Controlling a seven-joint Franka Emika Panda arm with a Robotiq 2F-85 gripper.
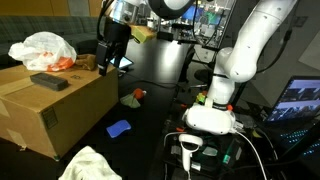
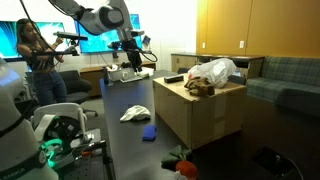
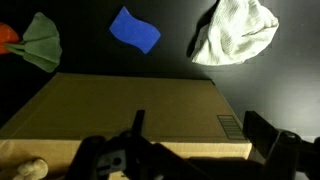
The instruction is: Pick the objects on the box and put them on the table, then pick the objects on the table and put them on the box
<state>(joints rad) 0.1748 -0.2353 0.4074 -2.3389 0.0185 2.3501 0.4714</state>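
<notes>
Two fingers [image 3: 138, 122] of the claw [image 3: 197, 125] are seen spread wide apart in the wrist view, and nothing is held between them. The claw is held over the box [image 1: 60, 110], close to one edge of its brown top. The brown lump [image 1: 85, 62] is found on that top near the claw, though it cannot be told whether the two touch. Closer to the claw on the top, the dark grey slab [image 1: 48, 82] is laid flat, and the white-and-orange plastic bag [image 1: 42, 48] is bunched up just behind it. Three other objects are spread out on the black surface [image 1: 160, 100] beside the box, all apart from one another. The small red-green toy [image 1: 133, 97] is placed near the side of the box, and the blue flat pad [image 1: 120, 128] is laid near it. The large white cloth [image 1: 90, 165] is heaped near a corner of the box. In the wrist view these three are lined up beyond the far edge of the box, with the pad between the toy and the cloth
</notes>
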